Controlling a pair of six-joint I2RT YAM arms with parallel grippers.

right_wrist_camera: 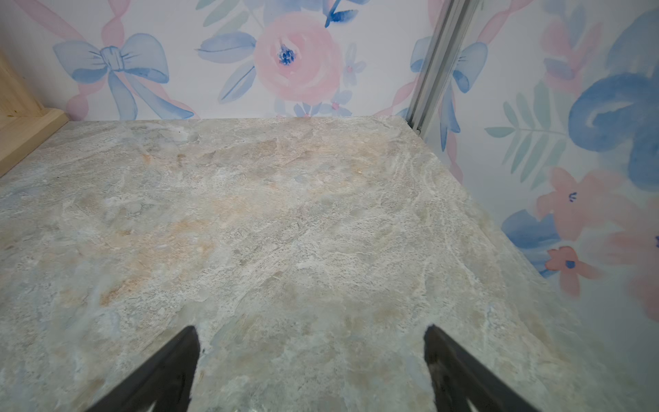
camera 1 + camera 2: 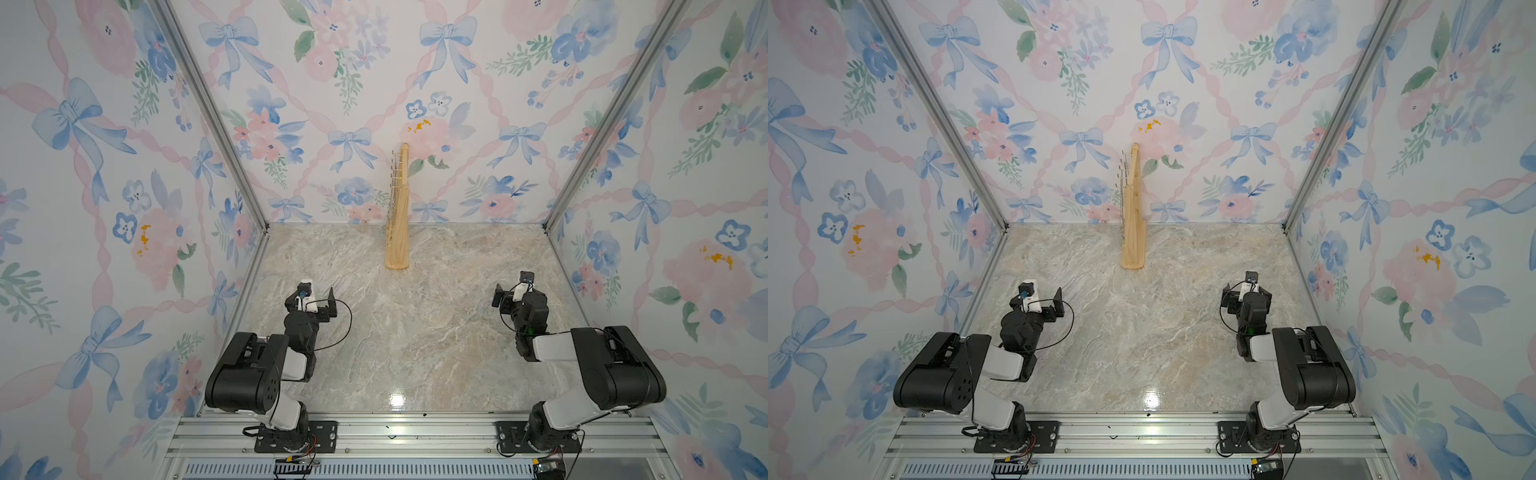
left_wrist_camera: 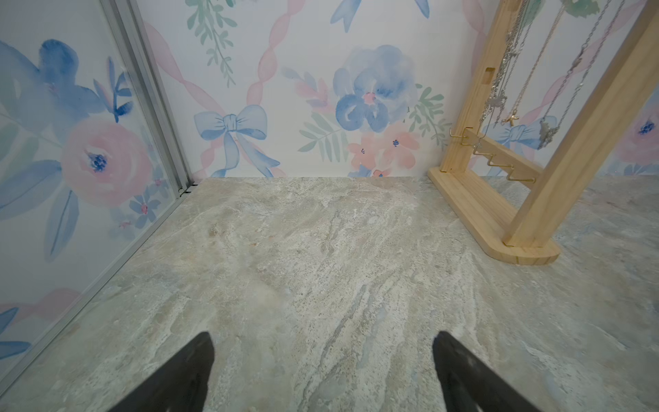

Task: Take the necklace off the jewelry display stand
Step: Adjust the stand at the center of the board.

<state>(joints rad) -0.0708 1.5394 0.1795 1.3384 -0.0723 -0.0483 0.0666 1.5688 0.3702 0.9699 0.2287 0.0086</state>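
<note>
The light pine, rectangular-framed jewelry display stand (image 2: 398, 224) (image 2: 1133, 224) (image 3: 579, 142) stands upright on its flat base at the far middle of the grey-beige marbled tabletop (image 2: 415, 332), near the floral back wall (image 2: 374, 83). Thin silver and gold necklaces (image 3: 497, 100) hang inside the frame. Well apart from the stand, the black left gripper (image 3: 322, 337) and black right gripper (image 1: 310, 327) are both spread wide and empty.

Bright, diffuse light casts only faint shadows. Both top views show a white glare patch on the marbled tabletop (image 2: 397, 400). Wide-lens distortion slants the jewelry display stand (image 3: 574, 142) in the left wrist view.
</note>
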